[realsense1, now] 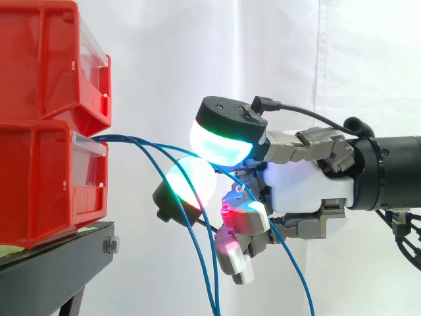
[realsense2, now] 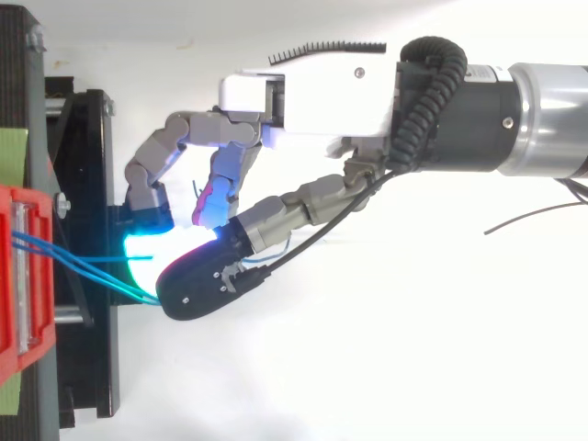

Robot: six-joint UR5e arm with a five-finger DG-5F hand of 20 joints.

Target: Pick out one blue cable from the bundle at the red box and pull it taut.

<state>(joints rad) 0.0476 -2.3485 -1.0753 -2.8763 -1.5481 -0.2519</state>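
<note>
Blue cables (realsense1: pixel 125 138) leave the front of the lower red bin (realsense1: pixel 46 184), which sits on a black stand (realsense1: pixel 59 263), and run away from the bin before sagging. The hand (realsense1: pixel 306 191), just beyond the bin's front, is curled, its two glowing pads pinching one cable (realsense1: pixel 294 276). That cable runs roughly level from the bin to the pads, then slopes down past the palm.

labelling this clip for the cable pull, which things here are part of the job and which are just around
Part of the job: blue cables; red bins; hand.
Just around: black stand; white curtain; green strip.
</note>
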